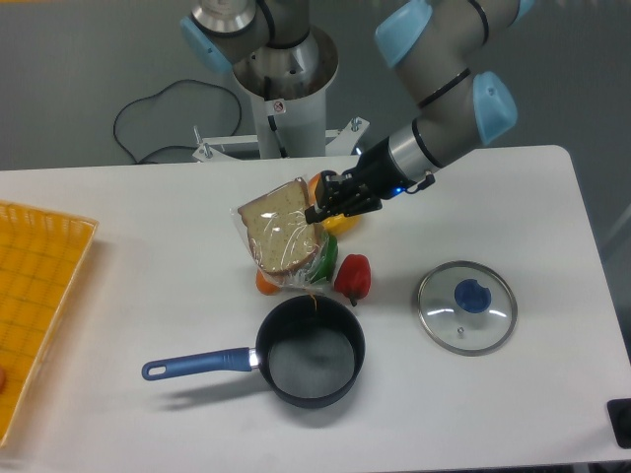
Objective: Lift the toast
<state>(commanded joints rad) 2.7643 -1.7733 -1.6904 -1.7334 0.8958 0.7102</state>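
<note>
The gripper (320, 212) is closed on the right edge of the toast (279, 235) — its dark fingers pinch the crust and the clear plastic wrap near the slice's upper right corner. The slice looks tilted, its left side lower, and it seems to be partly lifted off the pile beneath it, though whether its lower edge is touching that pile cannot be told from this one view.

To do this step well, the lift should go straight up and slowly: the grip is at one corner, so the slice may swing or the slippery wrap may slide between the fingers. Holding the clamp firm and avoiding any sideways jerk would keep it from dropping.

The toast lies just left of and below the gripper, toward the middle of the bench (532, 197), somewhat nearer its back edge. Under and beside it sit a red pepper (354, 277), a green item (326, 258) and something orange (266, 283). Nearer the front edge stands a dark saucepan (312, 350) with a blue handle; a glass lid (465, 306) lies toward the right edge, and a yellow basket (35, 296) at the left edge.
</note>
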